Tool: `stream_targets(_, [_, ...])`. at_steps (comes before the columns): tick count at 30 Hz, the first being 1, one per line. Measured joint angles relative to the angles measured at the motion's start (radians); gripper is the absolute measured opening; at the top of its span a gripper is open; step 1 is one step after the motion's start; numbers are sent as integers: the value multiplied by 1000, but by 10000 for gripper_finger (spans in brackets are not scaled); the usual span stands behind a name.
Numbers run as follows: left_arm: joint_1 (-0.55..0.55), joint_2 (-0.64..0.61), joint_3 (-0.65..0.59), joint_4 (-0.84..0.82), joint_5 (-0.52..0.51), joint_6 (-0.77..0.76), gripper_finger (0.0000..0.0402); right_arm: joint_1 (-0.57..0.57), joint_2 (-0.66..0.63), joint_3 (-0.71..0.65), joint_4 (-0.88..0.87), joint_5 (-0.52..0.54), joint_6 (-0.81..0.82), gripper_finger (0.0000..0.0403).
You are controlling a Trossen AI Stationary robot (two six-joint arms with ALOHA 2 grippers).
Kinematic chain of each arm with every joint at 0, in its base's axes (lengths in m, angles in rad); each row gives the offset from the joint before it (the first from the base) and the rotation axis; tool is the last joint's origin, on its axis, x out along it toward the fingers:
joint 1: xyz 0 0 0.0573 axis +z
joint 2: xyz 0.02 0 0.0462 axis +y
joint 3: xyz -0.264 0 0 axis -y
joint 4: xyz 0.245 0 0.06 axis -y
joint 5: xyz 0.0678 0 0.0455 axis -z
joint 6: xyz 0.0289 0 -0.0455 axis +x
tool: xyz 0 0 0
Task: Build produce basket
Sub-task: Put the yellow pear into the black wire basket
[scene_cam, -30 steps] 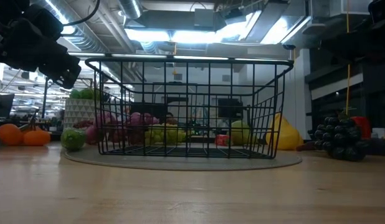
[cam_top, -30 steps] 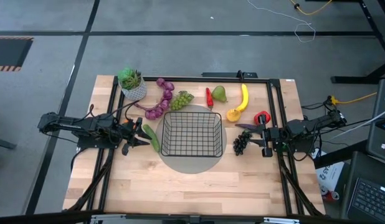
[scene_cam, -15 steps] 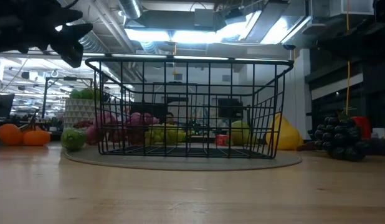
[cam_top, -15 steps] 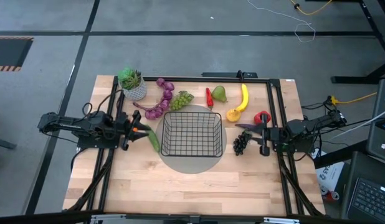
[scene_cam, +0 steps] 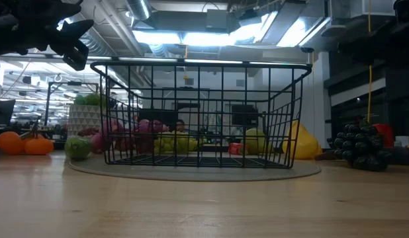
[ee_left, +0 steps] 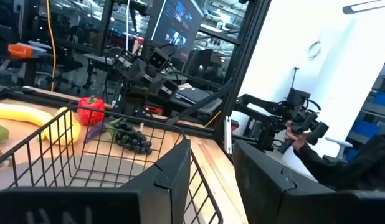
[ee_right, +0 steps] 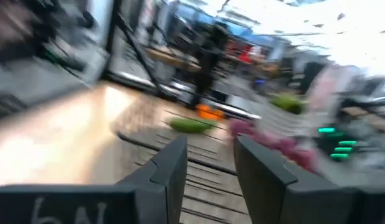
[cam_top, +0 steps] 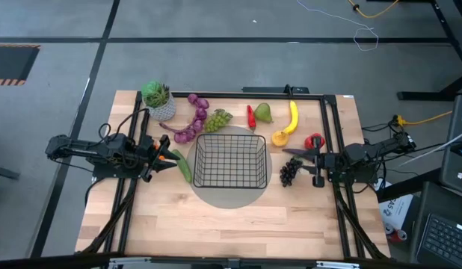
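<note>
Black wire mesh forms the small square basket (cam_top: 230, 159), which is seen standing empty on a round grey mat (cam_top: 229, 196) in the middle of the table. The toy produce is laid around it: a green cucumber (cam_top: 182, 166) just beside its left wall, a string of purple onions (cam_top: 193, 123) and green grapes (cam_top: 217, 118) behind it, a red chilli (cam_top: 251, 116), a green pear (cam_top: 263, 112), a yellow banana (cam_top: 293, 116) and a yellow-orange fruit (cam_top: 279, 138) further right, and black grapes (cam_top: 289, 172) with a red pepper (cam_top: 314, 140) near the right side.

No piece is placed yet, so the task is judged to be at its very first step. The left gripper (cam_top: 165, 158) is held above the table near the cucumber, its fingers parted and nothing between them. The right gripper (cam_top: 309, 162) is found just beside the black grapes, also parted and empty. For the next move, a descent over the nearest piece and a firm closing on it would be needed, then a lift over the basket rim.

A light wooden table top (cam_top: 216, 224) carries everything, with a white pot with a green plant (cam_top: 158, 100) at its far left corner. Grey floor is seen around, and a workshop with ceiling lights behind.
</note>
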Motion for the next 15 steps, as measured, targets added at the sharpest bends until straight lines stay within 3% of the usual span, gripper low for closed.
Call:
stream_targets(11, [0,0,0,-5,-18,8,115,0,4,1,-1,-252,220,133])
stream_targets(15, [0,0,0,-5,-18,8,115,0,4,1,3,-266,345,133])
